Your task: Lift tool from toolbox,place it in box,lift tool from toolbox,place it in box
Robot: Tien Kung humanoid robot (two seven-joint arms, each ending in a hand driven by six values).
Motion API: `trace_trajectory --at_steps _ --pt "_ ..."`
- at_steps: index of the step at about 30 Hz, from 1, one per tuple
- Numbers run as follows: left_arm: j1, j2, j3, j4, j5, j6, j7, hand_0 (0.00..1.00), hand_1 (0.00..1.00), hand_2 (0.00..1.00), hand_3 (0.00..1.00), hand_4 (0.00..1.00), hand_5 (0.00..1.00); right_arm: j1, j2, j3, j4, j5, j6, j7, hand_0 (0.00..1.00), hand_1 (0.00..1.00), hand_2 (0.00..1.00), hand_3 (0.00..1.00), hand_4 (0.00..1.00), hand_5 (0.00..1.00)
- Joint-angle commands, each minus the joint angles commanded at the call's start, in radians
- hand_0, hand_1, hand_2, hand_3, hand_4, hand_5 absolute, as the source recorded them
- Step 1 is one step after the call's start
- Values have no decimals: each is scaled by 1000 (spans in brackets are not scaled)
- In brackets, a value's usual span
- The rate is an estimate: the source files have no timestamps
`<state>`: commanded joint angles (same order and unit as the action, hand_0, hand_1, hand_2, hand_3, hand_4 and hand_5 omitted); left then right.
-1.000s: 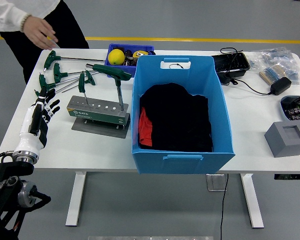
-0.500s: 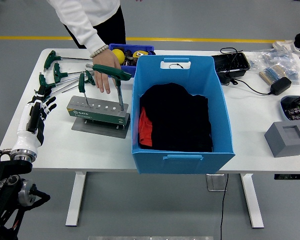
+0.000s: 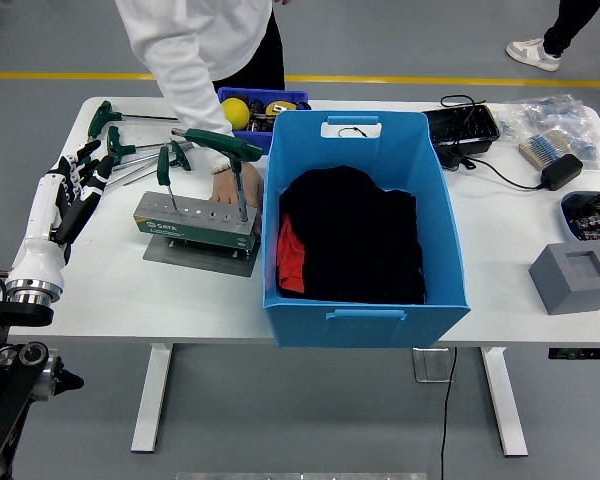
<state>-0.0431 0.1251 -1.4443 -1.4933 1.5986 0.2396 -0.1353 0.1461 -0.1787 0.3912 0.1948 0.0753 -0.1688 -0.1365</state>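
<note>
Green-handled wrenches (image 3: 230,160) are seen standing in the grey tool stand (image 3: 198,222) on the white tabletop (image 3: 120,290), just left of the blue box (image 3: 365,300). The left hand (image 3: 77,185) (fingers spread, nothing held) is raised left of the stand. A person's hand (image 3: 238,190) rests on the stand's right end.

**Even overhead light, sharp focus**

Bright, diffuse light falls from above. The white counter (image 3: 130,290) shows no glare, and shadows beneath objects stay soft and short. The blue box's (image 3: 365,325) dark contents lose detail. Focus holds edge to edge.
</note>
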Motion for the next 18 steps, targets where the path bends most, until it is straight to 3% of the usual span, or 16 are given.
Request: trace_trajectory --at_steps 2,7,8,13,14,16,18 --pt "-19 21 11 -6 70 -23 2 950 998 998 970 998 647 0 0 1 0 0 0 0 674 668 742 570 792 678" --pt "-111 95 78 -22 259 -101 19 950 998 998 970 998 647 -1 -1 7 -1 -8 0 -3 674 668 742 570 792 678" --pt "-145 117 105 -25 305 -123 25 998 998 998 998 998 552 -2 0 9 -1 -11 0 -3 674 668 742 569 793 678" --pt "-327 220 278 -11 519 -227 88 998 998 998 998 998 552 -3 -1 19 -2 -19 -1 -6 674 668 742 569 793 678" --pt "-364 239 315 -5 558 -242 98 998 998 998 998 998 488 -3 -2 20 -2 -21 0 -7 674 668 743 569 793 676" --pt "-435 262 389 7 630 -267 112 998 998 998 998 998 488 -3 -3 24 -3 -23 0 -8 674 668 743 569 793 676" --pt "-500 270 449 22 641 -294 123 998 998 998 998 998 488 -3 -3 26 -4 -22 1 -8 674 668 743 569 793 676"
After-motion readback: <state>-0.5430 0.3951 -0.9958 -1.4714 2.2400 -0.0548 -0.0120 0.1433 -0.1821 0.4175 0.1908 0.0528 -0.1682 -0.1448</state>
